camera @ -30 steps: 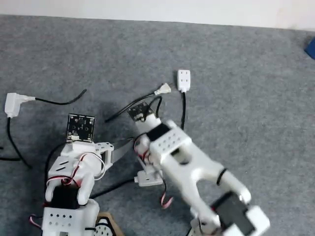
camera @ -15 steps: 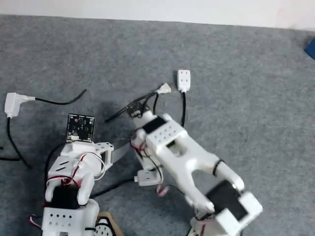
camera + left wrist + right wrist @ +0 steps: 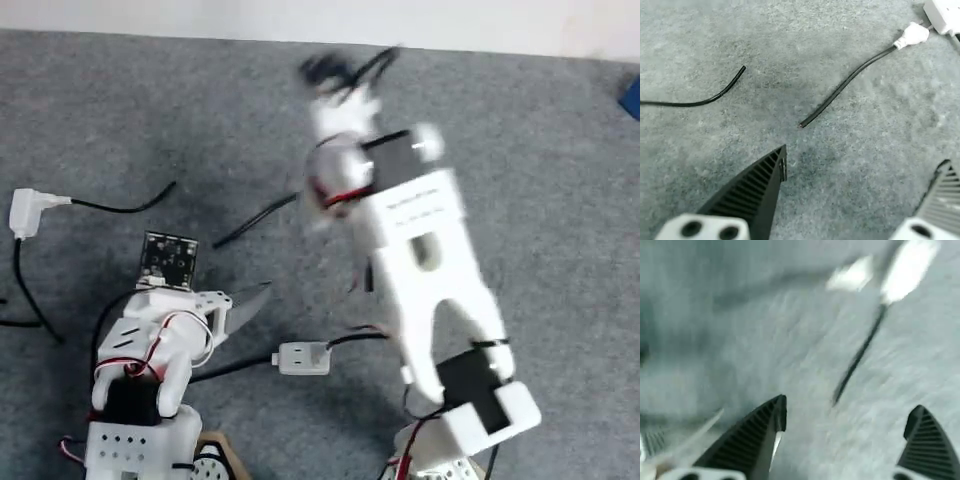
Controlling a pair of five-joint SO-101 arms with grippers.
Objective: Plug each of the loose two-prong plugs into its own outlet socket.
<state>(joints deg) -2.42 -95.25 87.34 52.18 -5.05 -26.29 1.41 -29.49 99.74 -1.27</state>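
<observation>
A small white two-prong plug (image 3: 912, 34) lies on the grey carpet on a black cord, just short of a white outlet socket (image 3: 942, 12). My right wrist view shows the same plug (image 3: 852, 275) and socket (image 3: 907, 270) as pale smears ahead of my right gripper (image 3: 849, 405), which is open and empty. That arm stretches far across the carpet, its gripper (image 3: 340, 75) blurred. My left gripper (image 3: 863, 157) is open above bare carpet, near the front left (image 3: 238, 305). A second white outlet (image 3: 302, 357) lies in front, and another white plug piece (image 3: 25, 212) at the far left.
Loose black cords cross the carpet: one cut end (image 3: 801, 125) lies ahead of the left gripper, another (image 3: 742, 68) off to its side. A blue object (image 3: 632, 98) sits at the right edge. A pale wall strip borders the far side.
The right arm has swung from the middle of the carpet out toward the far side, now covering the plug and socket from above. The front outlet is uncovered. The left arm stayed put.
</observation>
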